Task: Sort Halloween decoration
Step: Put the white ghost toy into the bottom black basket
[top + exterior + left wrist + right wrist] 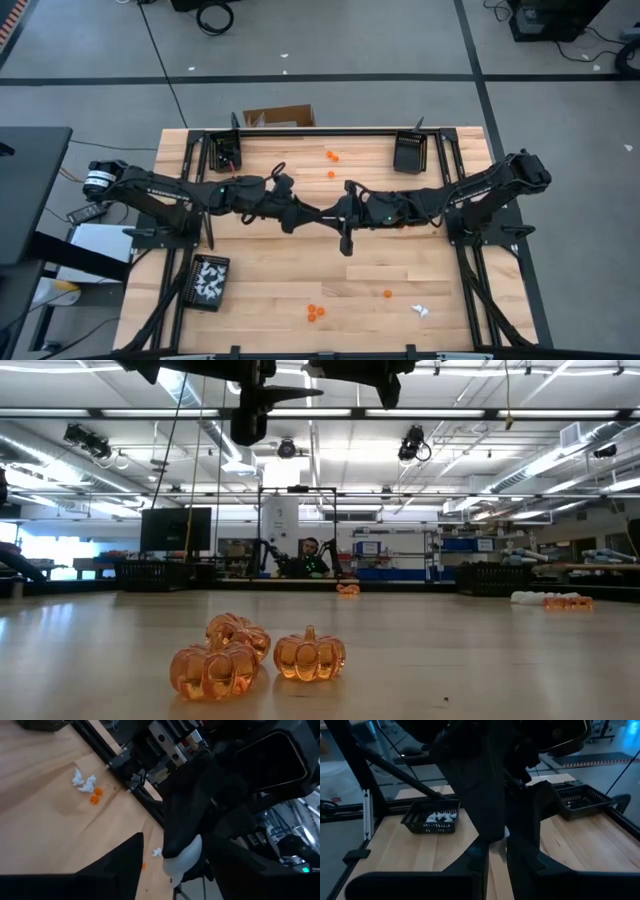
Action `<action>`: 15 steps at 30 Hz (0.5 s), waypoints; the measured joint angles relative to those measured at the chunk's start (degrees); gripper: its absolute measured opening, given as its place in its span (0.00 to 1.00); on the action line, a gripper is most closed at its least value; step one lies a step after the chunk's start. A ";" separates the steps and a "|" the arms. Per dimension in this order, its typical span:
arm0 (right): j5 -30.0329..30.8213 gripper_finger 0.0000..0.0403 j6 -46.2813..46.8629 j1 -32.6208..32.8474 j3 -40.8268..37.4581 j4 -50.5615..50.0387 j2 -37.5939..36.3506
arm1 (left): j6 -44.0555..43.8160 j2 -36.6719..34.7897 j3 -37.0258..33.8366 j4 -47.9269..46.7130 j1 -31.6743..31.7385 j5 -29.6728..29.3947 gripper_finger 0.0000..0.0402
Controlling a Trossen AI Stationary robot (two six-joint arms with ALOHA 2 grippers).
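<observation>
Both arms are meeting above the middle of the wooden surface [270,270], and the step in hand looks like a handover of one white trinket [184,860] between them. The left end effector [318,215] is reaching toward the right one; it is about half open, but whether it is releasing or clenching I cannot tell. The right end effector [346,222] is clenching on the white trinket, which is showing pale at its fingertip in the left wrist view. Its shape and long axis are too hidden to judge.

The next move probably calls for carrying that piece to the tray of white pieces [209,281], left of centre at the near edge.

Right of that tray, three orange pumpkins [255,656] are sitting, only one of them clearly upright, stem up, all squat with no clear long axis.
</observation>
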 joint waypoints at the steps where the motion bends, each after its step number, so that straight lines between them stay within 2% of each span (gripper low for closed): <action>1: 0.00 0.14 0.00 -0.06 0.00 0.02 0.00 | -0.51 0.00 0.00 0.15 0.00 0.10 0.52; 9: 0.80 0.14 -0.44 -0.13 0.00 0.34 0.02 | -5.70 0.00 0.00 1.39 0.35 1.77 0.41; 15: 2.44 0.14 -1.57 -0.51 0.00 1.85 0.02 | -9.61 0.00 0.00 2.12 1.72 3.58 0.39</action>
